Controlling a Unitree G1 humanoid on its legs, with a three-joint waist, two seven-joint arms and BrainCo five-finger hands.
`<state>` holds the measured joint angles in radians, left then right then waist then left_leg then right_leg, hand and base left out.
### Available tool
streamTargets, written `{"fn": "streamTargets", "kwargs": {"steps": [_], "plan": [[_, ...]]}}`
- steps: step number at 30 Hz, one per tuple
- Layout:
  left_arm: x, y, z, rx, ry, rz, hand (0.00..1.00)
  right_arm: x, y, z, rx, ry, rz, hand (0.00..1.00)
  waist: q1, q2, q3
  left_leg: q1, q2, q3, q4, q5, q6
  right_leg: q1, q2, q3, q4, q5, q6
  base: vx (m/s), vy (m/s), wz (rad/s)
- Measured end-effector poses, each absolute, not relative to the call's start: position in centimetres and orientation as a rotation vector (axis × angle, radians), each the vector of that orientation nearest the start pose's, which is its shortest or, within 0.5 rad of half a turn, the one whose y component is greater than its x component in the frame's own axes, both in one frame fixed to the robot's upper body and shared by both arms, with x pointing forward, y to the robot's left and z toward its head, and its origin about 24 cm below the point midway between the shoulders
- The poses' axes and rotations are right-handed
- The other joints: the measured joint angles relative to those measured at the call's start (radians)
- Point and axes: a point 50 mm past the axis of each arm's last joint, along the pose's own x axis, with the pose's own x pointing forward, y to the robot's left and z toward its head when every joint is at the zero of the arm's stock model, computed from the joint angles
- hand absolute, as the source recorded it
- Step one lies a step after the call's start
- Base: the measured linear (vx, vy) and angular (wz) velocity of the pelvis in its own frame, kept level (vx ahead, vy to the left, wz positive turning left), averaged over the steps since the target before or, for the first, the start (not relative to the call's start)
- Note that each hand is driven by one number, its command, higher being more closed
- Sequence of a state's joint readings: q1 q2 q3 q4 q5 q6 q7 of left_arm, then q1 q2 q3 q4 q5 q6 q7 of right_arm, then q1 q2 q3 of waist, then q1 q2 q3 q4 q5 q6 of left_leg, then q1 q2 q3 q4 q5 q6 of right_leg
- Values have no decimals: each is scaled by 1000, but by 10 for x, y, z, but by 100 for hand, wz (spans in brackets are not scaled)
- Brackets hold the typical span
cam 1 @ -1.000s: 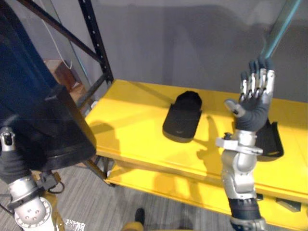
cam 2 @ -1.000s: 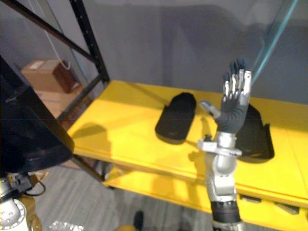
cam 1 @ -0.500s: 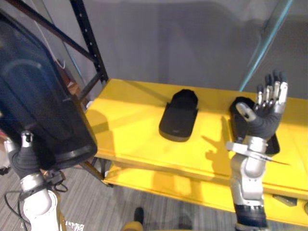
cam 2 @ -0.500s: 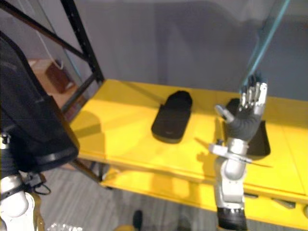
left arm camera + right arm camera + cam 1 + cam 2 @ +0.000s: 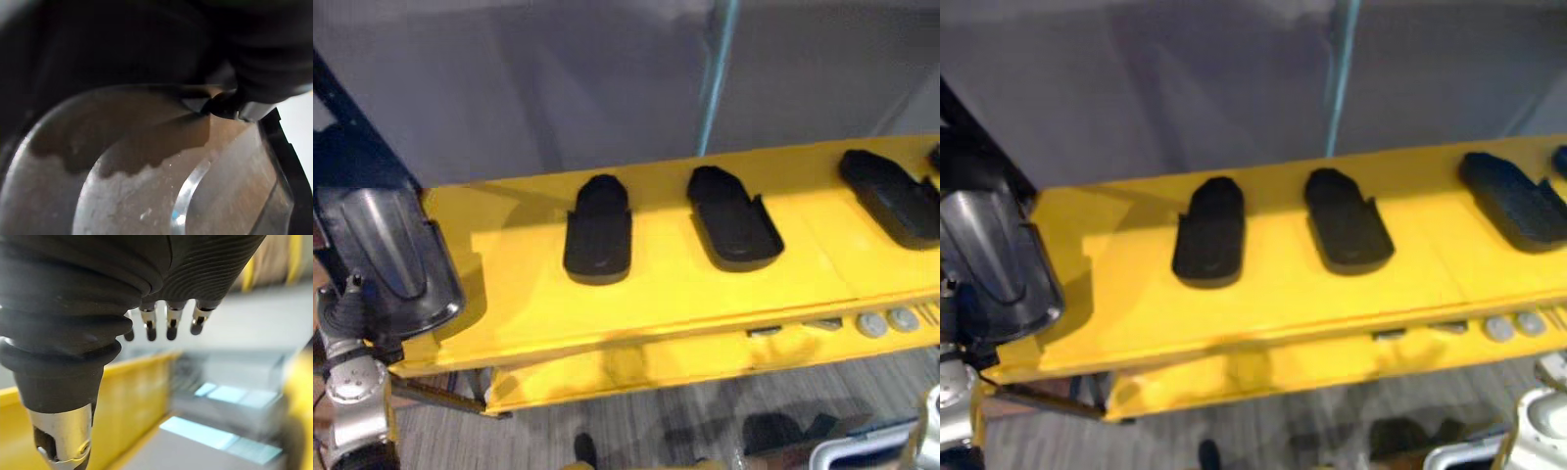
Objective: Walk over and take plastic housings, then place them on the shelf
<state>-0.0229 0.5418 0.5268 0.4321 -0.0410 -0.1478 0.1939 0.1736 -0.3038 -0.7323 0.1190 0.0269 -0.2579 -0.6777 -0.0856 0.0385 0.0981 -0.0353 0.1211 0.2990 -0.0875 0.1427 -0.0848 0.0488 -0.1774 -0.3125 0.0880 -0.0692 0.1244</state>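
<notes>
left hand (image 5: 350, 308) largely hidden behind held housing (image 5: 386, 250), right-side housing (image 5: 893, 199) cut by edge

A yellow shelf (image 5: 1263, 294) runs across in front of me, against a grey wall. Three black plastic shells lie on it in a row, apart: left housing (image 5: 1209, 233), middle housing (image 5: 1347, 220) and right housing (image 5: 1516, 199). A teal post (image 5: 1340, 73) rises behind. At my far left, a raised housing (image 5: 994, 259) with a glossy grey hollow overlaps the shelf's end.
</notes>
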Motion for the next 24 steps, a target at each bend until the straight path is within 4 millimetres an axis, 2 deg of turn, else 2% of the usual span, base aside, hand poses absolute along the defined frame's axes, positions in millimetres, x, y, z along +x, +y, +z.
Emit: {"fn": "streamTargets", "kwargs": {"steps": [2,3,4,5,6,8,12,13,17,24], "plan": [[200,396,62,406,108,767,100,99,-391,34,-316,33,-1413,0,-10,12,-7,2,7,16,0,-1,-2,-10,6,18,1,4,-2,-8,-18,-21],[201,395,60,403,120,757,100,92,-390,21,-289,97,-1407,0,-11,15,-7,3,8,16,0,-1,-2,-10,7,18,2,3,-2,-6,-16,-6],[204,392,57,391,147,725,100,78,-386,-4,-237,221,-1388,0,-10,21,-9,4,9,16,0,-1,-2,-10,8,18,6,3,-2,0,0,0],[206,390,53,376,174,697,100,68,-378,-27,-172,327,-1350,0,-9,29,-9,7,9,16,0,-1,-2,-9,7,17,8,3,-3,0,0,0],[207,389,51,375,190,684,100,64,-373,-37,-138,370,-1327,0,-9,33,-7,11,8,16,0,-1,-2,-5,6,18,8,3,-3,0,0,0],[210,395,50,407,260,629,100,59,-350,-67,-69,510,-1192,0,-8,45,-4,21,8,16,0,-2,-2,6,6,15,8,-2,-10,-15,3,0],[224,409,66,445,290,589,100,63,-331,-85,-12,585,-1005,0,8,55,9,17,7,15,-1,-12,1,3,4,12,3,-5,-7,-48,15,3],[232,413,76,469,301,571,100,65,-326,-89,8,596,-949,0,16,50,17,17,7,15,-1,-12,1,1,5,12,2,-7,-3,-41,16,1],[240,428,98,546,324,552,100,75,-317,-92,22,604,-825,0,21,37,35,-4,3,14,0,-13,2,-15,4,13,-5,-7,-3,13,9,4],[239,445,107,628,457,560,100,74,-314,-103,46,662,-776,0,18,15,58,-7,-21,17,5,-16,2,-10,-15,15,-14,3,9,115,-2,1]]}}
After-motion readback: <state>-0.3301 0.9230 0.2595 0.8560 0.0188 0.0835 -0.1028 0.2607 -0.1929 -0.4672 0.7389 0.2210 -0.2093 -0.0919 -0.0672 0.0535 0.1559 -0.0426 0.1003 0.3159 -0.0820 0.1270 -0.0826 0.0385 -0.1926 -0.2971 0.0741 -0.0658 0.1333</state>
